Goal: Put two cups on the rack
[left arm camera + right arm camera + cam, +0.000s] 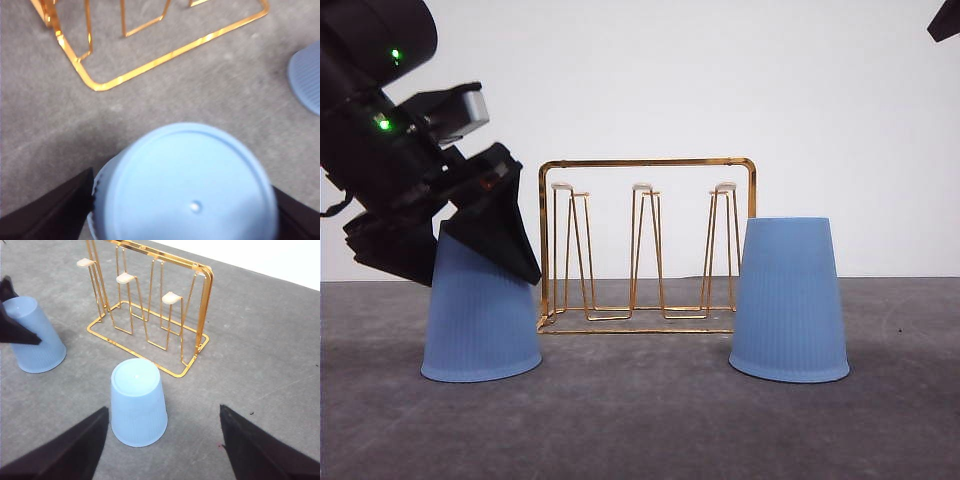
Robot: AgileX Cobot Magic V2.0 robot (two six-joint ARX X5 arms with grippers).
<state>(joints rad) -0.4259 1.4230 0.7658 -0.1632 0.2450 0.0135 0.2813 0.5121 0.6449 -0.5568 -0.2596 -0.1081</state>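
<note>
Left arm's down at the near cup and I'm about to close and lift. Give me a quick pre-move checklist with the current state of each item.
1. Left gripper straddles the left cup, a finger on each side: ok.
2. Jaws open, not yet squeezing: ok.
3. Left cup upside down, rim flat on the table: ok.
4. Rack upright, prongs free: ok.
5. Right cup standing apart from the rack: ok.
6. Right gripper open, up and to the right of the right cup, away from the left arm: ok.
7. Finger depth on the cup wall: on the upper part, a little below the top.

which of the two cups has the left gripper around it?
The cup left of the rack: the left gripper straddles its top. The right-side cup stands free.
</note>
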